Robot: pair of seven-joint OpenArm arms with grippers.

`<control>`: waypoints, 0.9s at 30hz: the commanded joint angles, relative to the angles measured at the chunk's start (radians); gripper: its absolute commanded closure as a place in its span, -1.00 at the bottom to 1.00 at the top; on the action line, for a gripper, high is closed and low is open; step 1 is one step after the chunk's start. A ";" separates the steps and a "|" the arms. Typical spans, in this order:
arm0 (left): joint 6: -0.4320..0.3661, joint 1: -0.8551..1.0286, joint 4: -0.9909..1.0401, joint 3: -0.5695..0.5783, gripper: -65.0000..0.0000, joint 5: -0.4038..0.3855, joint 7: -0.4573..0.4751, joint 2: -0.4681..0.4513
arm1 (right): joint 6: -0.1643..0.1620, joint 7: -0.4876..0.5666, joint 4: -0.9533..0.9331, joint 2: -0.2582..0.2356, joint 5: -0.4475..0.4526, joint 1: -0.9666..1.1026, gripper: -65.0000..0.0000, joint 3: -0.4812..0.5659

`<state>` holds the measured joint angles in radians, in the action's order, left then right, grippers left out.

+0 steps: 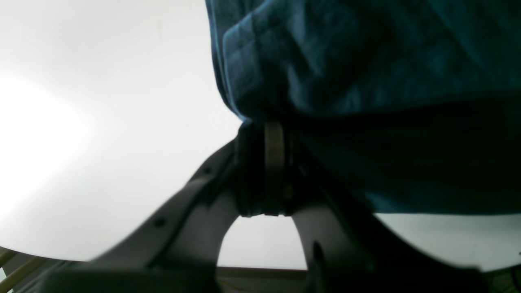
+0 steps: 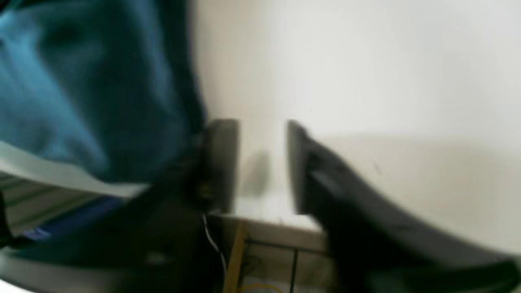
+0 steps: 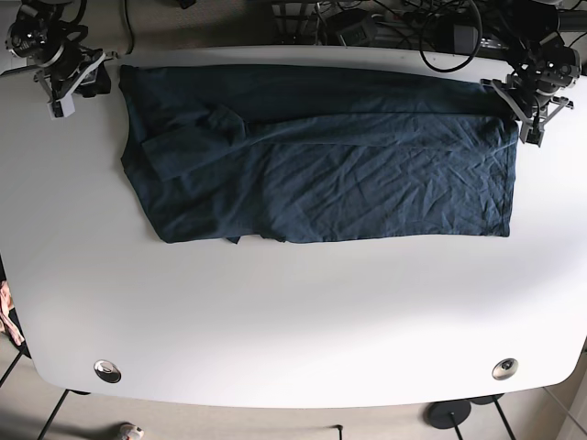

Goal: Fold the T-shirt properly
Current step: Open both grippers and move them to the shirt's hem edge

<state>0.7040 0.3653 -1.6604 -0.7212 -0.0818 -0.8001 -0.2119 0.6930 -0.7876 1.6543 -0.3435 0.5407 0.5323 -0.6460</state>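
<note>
A dark teal T-shirt (image 3: 321, 165) lies spread across the far half of the white table (image 3: 293, 312), with its upper part folded down over the body and a sleeve folded in at the left. My left gripper (image 1: 264, 126) is shut, and the T-shirt's (image 1: 366, 61) edge meets its fingertips. In the base view it sits at the shirt's far right corner (image 3: 530, 128). My right gripper (image 2: 260, 158) is open, with bare table showing between its fingers. The T-shirt (image 2: 81, 89) hangs blurred just left of it. In the base view this gripper (image 3: 78, 92) stands just off the shirt's far left corner.
Cables and equipment (image 3: 385, 23) crowd the floor behind the table's far edge. Two round metal fittings (image 3: 107, 370) (image 3: 503, 368) sit near the front corners. The table's edge and a wooden frame (image 2: 236, 260) show below the right gripper.
</note>
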 commanded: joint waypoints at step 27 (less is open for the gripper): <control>-0.006 -0.088 -0.192 0.001 -0.06 -0.008 -0.080 -0.021 | 0.005 -0.117 0.057 0.063 0.147 -0.239 -0.41 0.030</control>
<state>0.7040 0.2825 -1.8351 -0.7155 -0.0776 -0.9009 -0.2119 0.6960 -0.9211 1.6947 -0.2634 0.6739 0.2951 -0.6113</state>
